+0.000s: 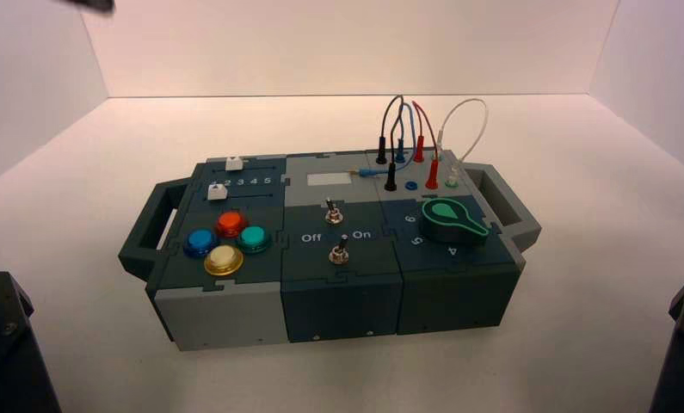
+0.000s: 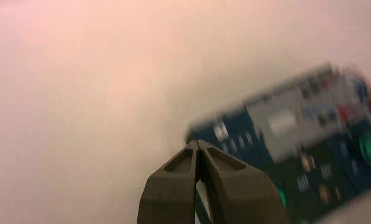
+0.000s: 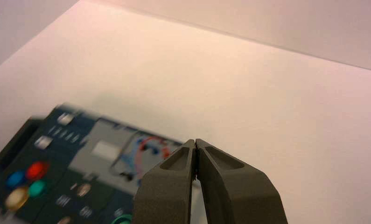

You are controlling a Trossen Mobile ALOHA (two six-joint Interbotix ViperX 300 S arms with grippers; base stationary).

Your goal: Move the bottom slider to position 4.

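The bottom slider (image 1: 217, 192) is a small white cube knob at the left end of its dark track, at the box's back left, just behind the coloured buttons. The printed numeral 4 (image 1: 255, 181) lies in the digit row between this track and the twin white knob (image 1: 233, 163) behind it. The right wrist view shows the bottom slider (image 3: 43, 142) far off. My left gripper (image 2: 199, 143) is shut and empty, hanging above the table well away from the box. My right gripper (image 3: 195, 141) is also shut on nothing, high over the box's wire side.
The box (image 1: 226, 310) also bears four round buttons (image 1: 227, 240), two toggle switches (image 1: 338, 253), a green dial (image 1: 452, 218) and plugged wires (image 1: 407, 129). Handles stick out at both ends. Parked arm bases (image 1: 7, 344) stand at the near corners. White walls enclose the table.
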